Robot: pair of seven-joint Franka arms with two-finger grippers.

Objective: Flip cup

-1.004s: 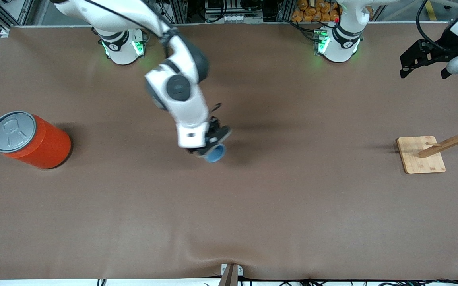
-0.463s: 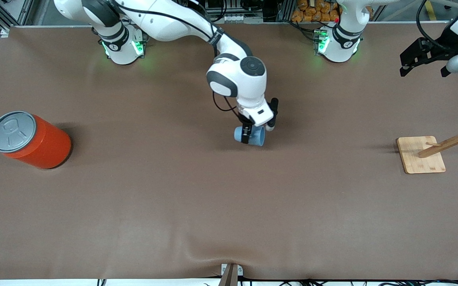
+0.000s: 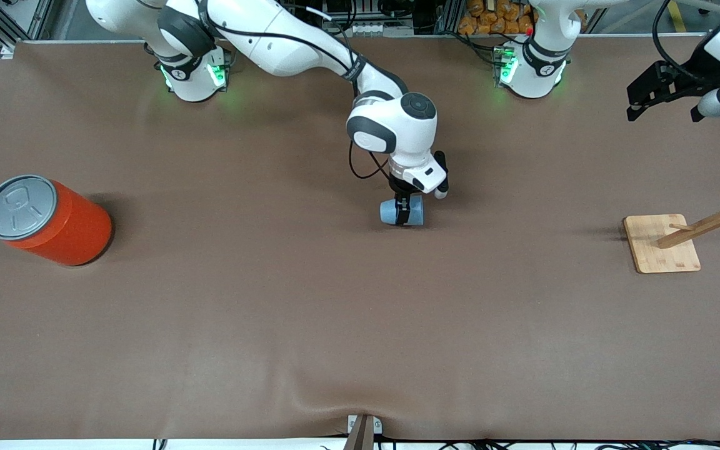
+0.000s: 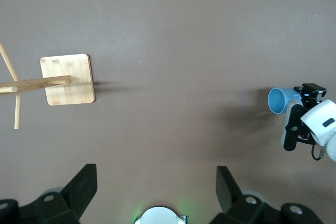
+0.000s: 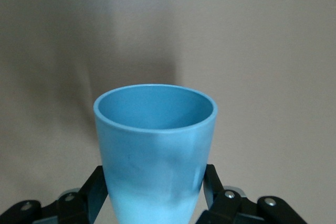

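Note:
The cup (image 3: pixel 415 212) is a small light-blue tumbler held on its side over the middle of the table. My right gripper (image 3: pixel 404 210) is shut on the cup, one black finger (image 5: pixel 94 192) on each side of its lower body. In the right wrist view the cup (image 5: pixel 155 145) fills the middle, its darker blue mouth pointing away from the wrist. The left wrist view shows the cup (image 4: pixel 280 100) and the right hand at its edge. My left gripper (image 3: pixel 665 89) waits open and empty, high over the table's edge at the left arm's end, its fingers (image 4: pixel 79 190) wide apart.
A large orange can with a grey lid (image 3: pixel 47 219) stands at the right arm's end of the table. A wooden peg rack on a square base (image 3: pixel 663 244) stands at the left arm's end; it also shows in the left wrist view (image 4: pixel 68 80).
My right arm has swung toward the left arm's end with the cup and turned it from mouth facing the front camera to lying sideways. The left arm has barely moved.

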